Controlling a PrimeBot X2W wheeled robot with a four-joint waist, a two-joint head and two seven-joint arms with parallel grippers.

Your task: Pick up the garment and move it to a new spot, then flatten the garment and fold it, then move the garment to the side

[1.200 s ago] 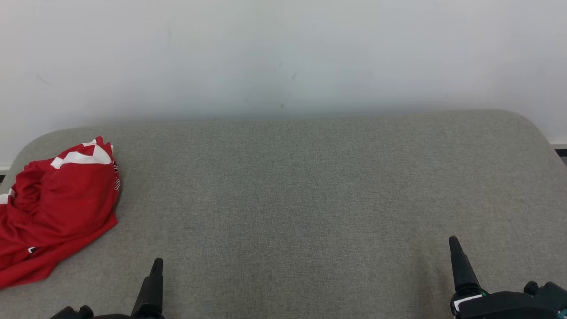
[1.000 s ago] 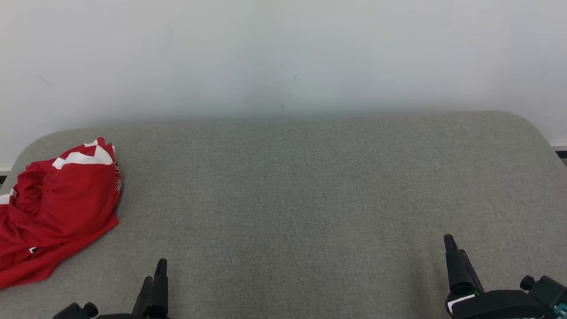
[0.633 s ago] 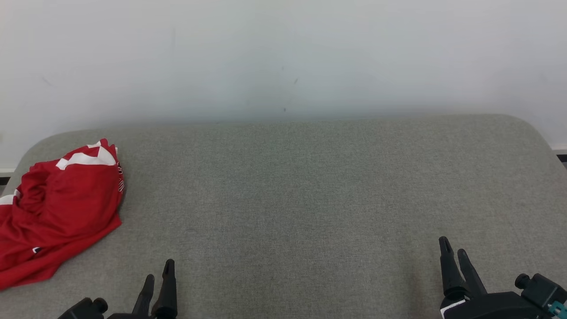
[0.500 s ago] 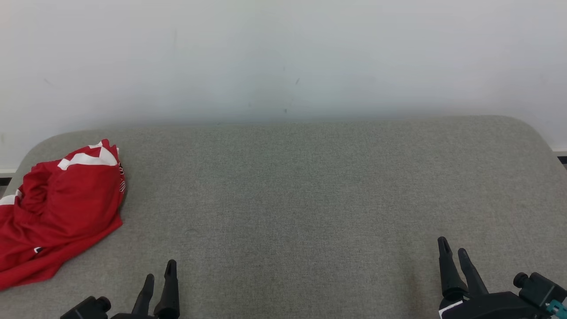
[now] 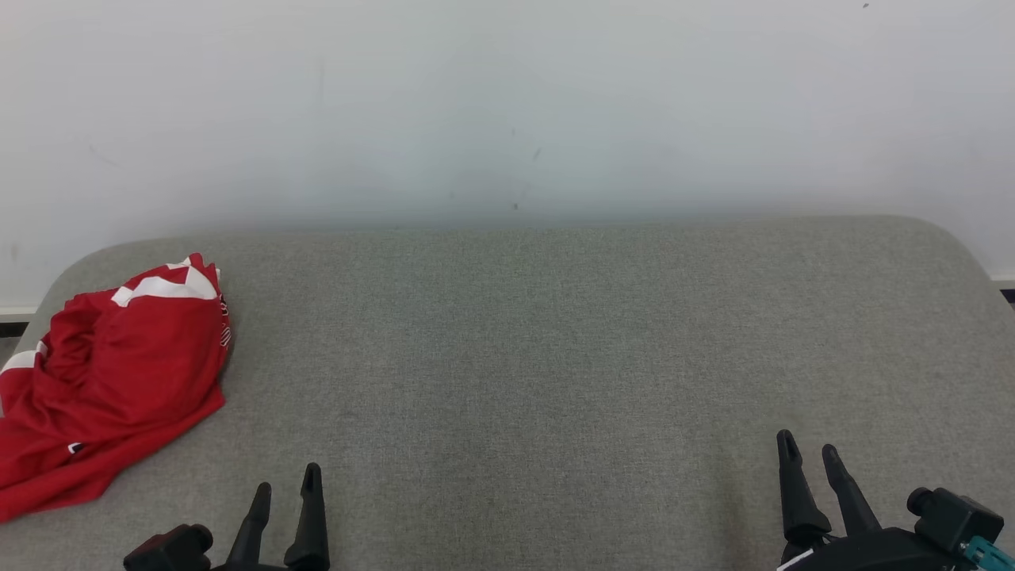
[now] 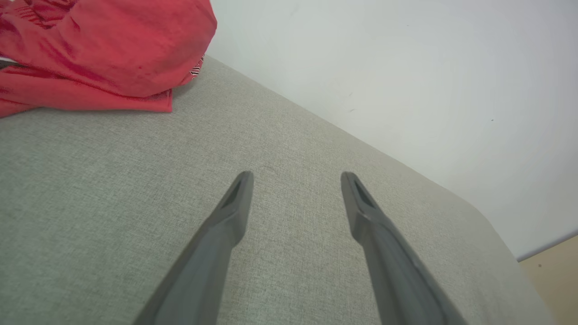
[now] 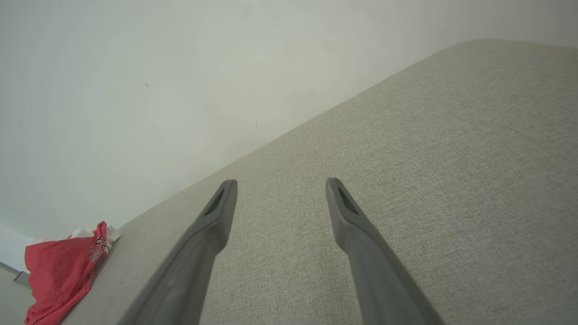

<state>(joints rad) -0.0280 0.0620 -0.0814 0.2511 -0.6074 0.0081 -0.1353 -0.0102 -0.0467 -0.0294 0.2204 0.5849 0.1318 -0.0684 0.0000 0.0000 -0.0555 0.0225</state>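
Observation:
The garment is a red piece with white stripes, lying crumpled at the far left edge of the grey padded surface. It also appears as the garment at the top left of the left wrist view and as the garment far off at the lower left of the right wrist view. My left gripper hovers open near the front edge, to the right of the garment and apart from it. At the front right my right gripper stands open with nothing between its fingers.
A plain white wall rises right behind the padded surface. The surface has rounded corners, and a strip of tan floor lies beyond its right end. Bare grey fabric stretches between the garment and my right gripper.
The head camera has tilted, so the whole scene sits slightly lower. Both grippers have turned about their wrists, so two fingers of each are now seen instead of one.

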